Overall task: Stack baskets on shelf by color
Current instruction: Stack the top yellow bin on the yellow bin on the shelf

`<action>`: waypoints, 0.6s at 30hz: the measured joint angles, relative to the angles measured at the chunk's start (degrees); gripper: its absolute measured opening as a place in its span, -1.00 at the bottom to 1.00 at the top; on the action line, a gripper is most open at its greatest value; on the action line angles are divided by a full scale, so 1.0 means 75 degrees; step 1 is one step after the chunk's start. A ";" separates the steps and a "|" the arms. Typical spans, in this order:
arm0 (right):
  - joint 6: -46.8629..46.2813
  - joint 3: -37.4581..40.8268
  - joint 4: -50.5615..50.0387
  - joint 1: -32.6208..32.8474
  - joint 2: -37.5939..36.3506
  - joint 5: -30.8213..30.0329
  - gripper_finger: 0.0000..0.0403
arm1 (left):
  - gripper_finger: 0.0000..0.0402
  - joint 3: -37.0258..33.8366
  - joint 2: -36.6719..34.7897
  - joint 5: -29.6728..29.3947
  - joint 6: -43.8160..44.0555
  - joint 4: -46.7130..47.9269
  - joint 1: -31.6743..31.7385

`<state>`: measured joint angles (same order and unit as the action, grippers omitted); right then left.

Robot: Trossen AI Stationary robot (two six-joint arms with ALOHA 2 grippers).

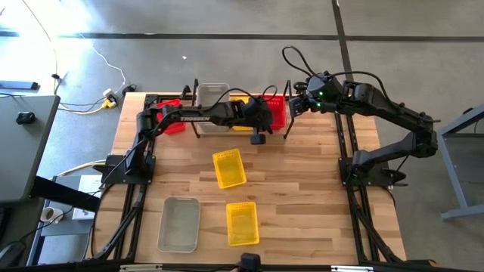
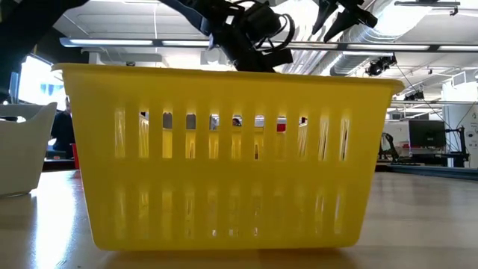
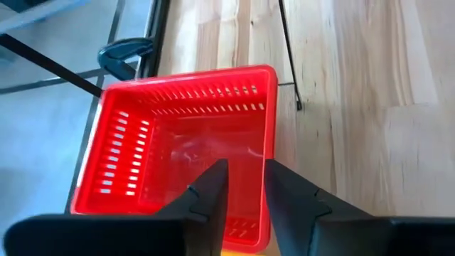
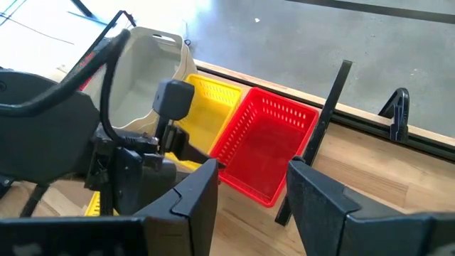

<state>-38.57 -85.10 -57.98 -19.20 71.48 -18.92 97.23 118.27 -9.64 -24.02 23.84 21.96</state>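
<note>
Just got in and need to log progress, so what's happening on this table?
Both arms are at the shelf at the far edge. The left gripper, fingers slightly apart, sits over the red basket on the shelf, beside a yellow basket and a grey-white basket. The right gripper hangs open nearby, empty. Two yellow baskets, one grey-white basket and one red basket wait on the table.

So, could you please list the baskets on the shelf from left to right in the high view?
Grey-white basket at the left end → yellow basket, mostly hidden under the left gripper → red basket at the right end.
</note>
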 joint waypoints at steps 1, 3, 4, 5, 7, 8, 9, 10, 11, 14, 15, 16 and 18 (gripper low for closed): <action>0.0000 0.0000 0.0000 0.0000 0.0000 0.0000 -0.25 | -0.55 0.0020 -0.0015 0.0002 0.0023 0.0025 -0.0008; 0.0003 0.0000 0.0000 0.0000 0.0003 0.0000 -0.25 | -0.50 0.0196 -0.0016 0.0003 0.0188 0.0305 -0.0027; 0.0003 0.0000 0.0000 0.0000 0.0003 0.0000 -0.25 | -0.48 0.0324 -0.0026 0.0012 0.0268 0.0524 -0.0030; 0.0003 0.0000 0.0000 0.0000 0.0003 0.0000 -0.25 | -0.46 0.0473 -0.0041 0.0025 0.0314 0.0713 -0.0030; 0.0003 0.0000 0.0000 0.0000 0.0003 0.0000 -0.25 | -0.42 0.0818 -0.0069 0.0025 0.0357 0.1106 -0.0054; 0.0003 0.0000 0.0000 0.0000 0.0003 0.0000 -0.25 | -0.41 0.1018 -0.0072 0.0022 0.0363 0.1400 -0.0072; 0.0003 0.0000 0.0000 0.0000 0.0003 0.0001 -0.25 | -0.40 0.1219 -0.0085 0.0022 0.0366 0.1715 -0.0082; 0.0003 0.0000 0.0000 0.0000 0.0003 0.0014 -0.25 | -0.39 0.1420 -0.0103 0.0023 0.0375 0.2078 -0.0091; 0.0006 0.0000 0.0000 0.0000 0.0003 0.0057 -0.25 | -0.39 0.1617 -0.0126 0.0022 0.0378 0.2336 -0.0124; 0.0006 0.0000 -0.0003 0.0000 0.0003 0.0093 -0.25 | -0.40 0.2133 -0.0211 0.0163 0.0450 0.3211 -0.0192; 0.0006 0.0000 -0.0006 0.0000 0.0003 0.0093 -0.25 | -0.41 0.2243 -0.0261 0.0290 0.0515 0.3547 -0.0194; 0.0006 0.0000 -0.0023 0.0000 0.0003 0.0093 -0.25 | -0.41 0.2320 -0.0290 0.0445 0.0587 0.3772 -0.0224; 0.0006 0.0000 -0.0072 0.0000 0.0003 0.0093 -0.25 | -0.42 0.2297 -0.0443 0.0945 0.0858 0.4270 -0.0249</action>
<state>-38.52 -85.10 -58.51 -19.20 71.50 -18.22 114.46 114.95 -2.56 -17.59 55.86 20.10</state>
